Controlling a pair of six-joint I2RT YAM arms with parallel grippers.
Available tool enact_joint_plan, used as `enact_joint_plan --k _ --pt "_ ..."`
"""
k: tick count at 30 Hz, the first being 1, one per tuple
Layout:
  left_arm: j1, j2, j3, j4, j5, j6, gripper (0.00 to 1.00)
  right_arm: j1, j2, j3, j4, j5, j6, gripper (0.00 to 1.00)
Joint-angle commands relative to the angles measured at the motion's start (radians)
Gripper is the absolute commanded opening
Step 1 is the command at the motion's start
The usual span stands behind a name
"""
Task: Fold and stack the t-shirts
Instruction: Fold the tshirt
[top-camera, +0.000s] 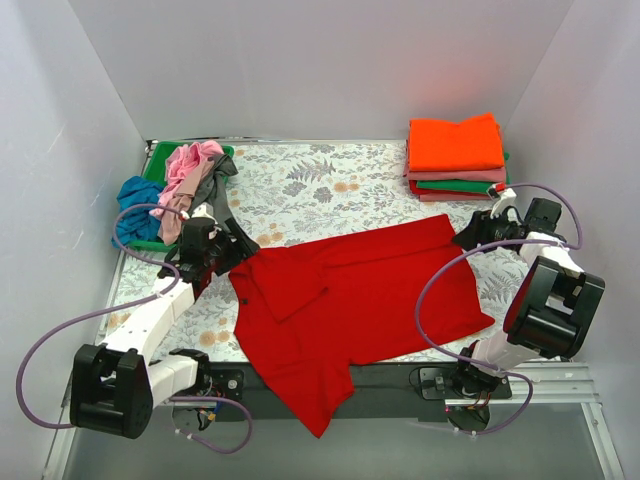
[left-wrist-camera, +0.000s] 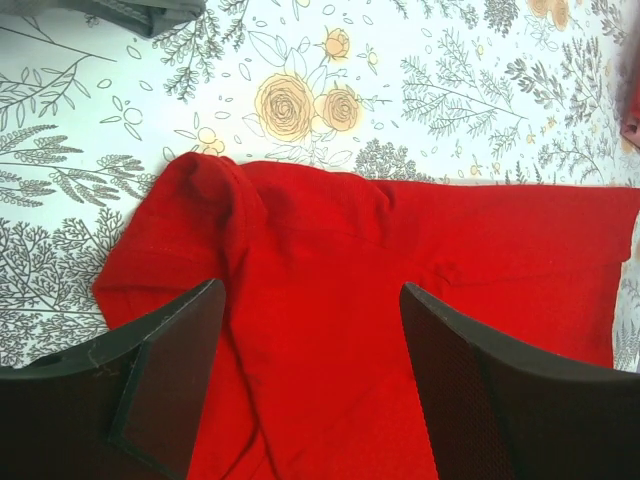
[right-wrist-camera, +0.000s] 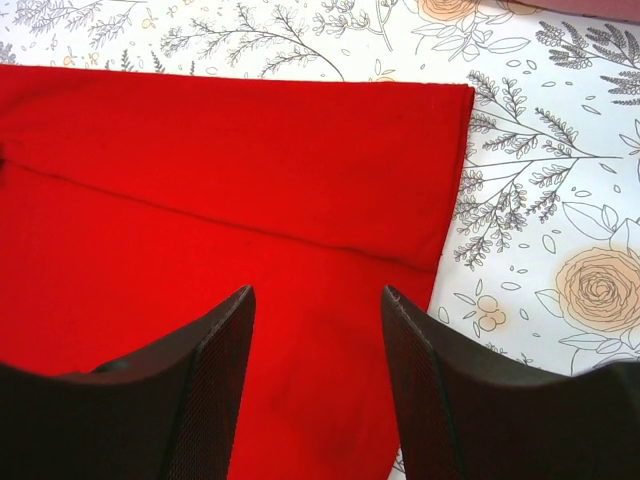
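Observation:
A large bright red t-shirt (top-camera: 350, 295) lies spread across the middle of the floral tablecloth, partly folded, with one end hanging over the near table edge. My left gripper (top-camera: 232, 252) hovers open over its left shoulder (left-wrist-camera: 300, 260), nothing between the fingers (left-wrist-camera: 170, 380). My right gripper (top-camera: 470, 232) stands open above the shirt's far right corner (right-wrist-camera: 300, 180), also holding nothing. A stack of folded t-shirts (top-camera: 455, 155), orange on top, sits at the back right. A heap of unfolded t-shirts (top-camera: 190, 180) in pink, grey and blue lies at the back left.
A green tray (top-camera: 158, 160) lies under the heap at the back left. White walls close in the table on three sides. Purple cables loop from both arms. The floral tablecloth (top-camera: 330, 185) shows between heap and stack.

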Motion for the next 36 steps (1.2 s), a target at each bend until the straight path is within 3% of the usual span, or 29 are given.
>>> enact_joint_plan --k 1,10,16,24,36 --pt "0.013 -0.022 0.011 -0.015 -0.026 -0.009 0.69 -0.005 0.013 0.017 -0.012 -0.010 -0.015 0.61" --pt "0.036 -0.076 -0.020 -0.060 -0.123 -0.090 0.67 0.000 0.053 0.038 -0.044 0.011 -0.026 0.60" --pt "0.068 -0.109 -0.064 -0.041 -0.104 -0.138 0.65 0.009 0.085 0.053 -0.069 0.031 -0.035 0.61" --pt "0.126 0.005 -0.067 0.008 0.023 -0.112 0.63 0.024 0.120 0.078 -0.093 0.048 -0.046 0.61" --pt "0.134 0.150 -0.037 0.023 -0.075 -0.077 0.52 0.057 0.168 0.113 -0.110 0.096 -0.048 0.62"
